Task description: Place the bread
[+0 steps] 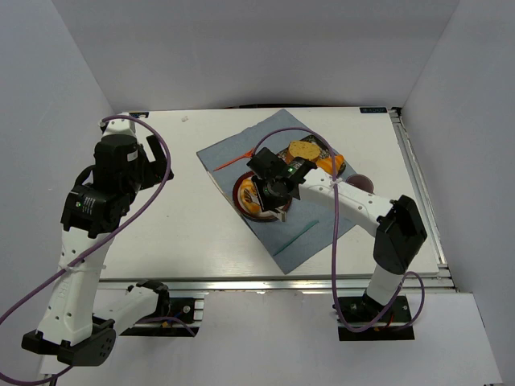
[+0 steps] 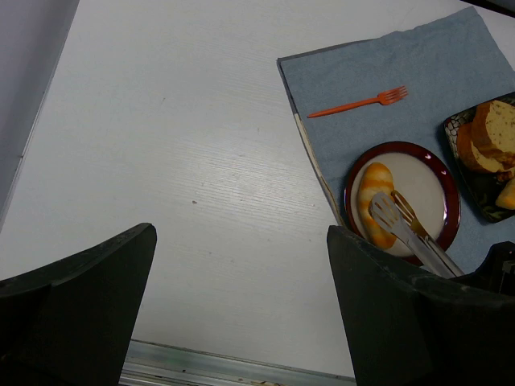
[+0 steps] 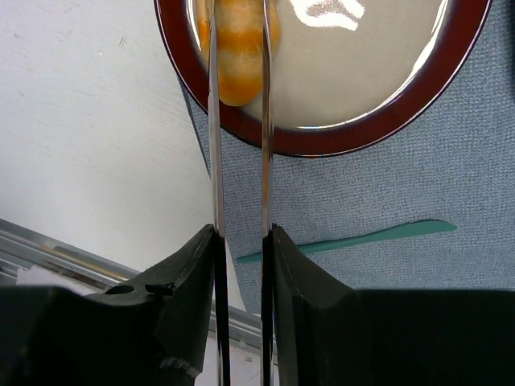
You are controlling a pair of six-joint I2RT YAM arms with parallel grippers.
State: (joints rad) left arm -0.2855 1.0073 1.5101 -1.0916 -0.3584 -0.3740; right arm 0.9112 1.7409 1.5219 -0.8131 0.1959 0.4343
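Your right gripper has its jaws pressed together on the handle end of a pair of metal tongs, whose two thin arms run nearly parallel with a narrow gap between them. Their tips reach over the pale golden bread, which lies on the left side of the round red-rimmed plate; you cannot tell from these views whether the tips actually pinch the roll or only rest against it. Your left gripper hangs over the bare white table with its jaws spread wide, holding nothing and well apart from the plate. The plate sits on a blue cloth. Just beside it on the cloth is a dark dish holding bread slices. An orange fork lies on the cloth beyond the plate, and a teal knife lies on its near side.
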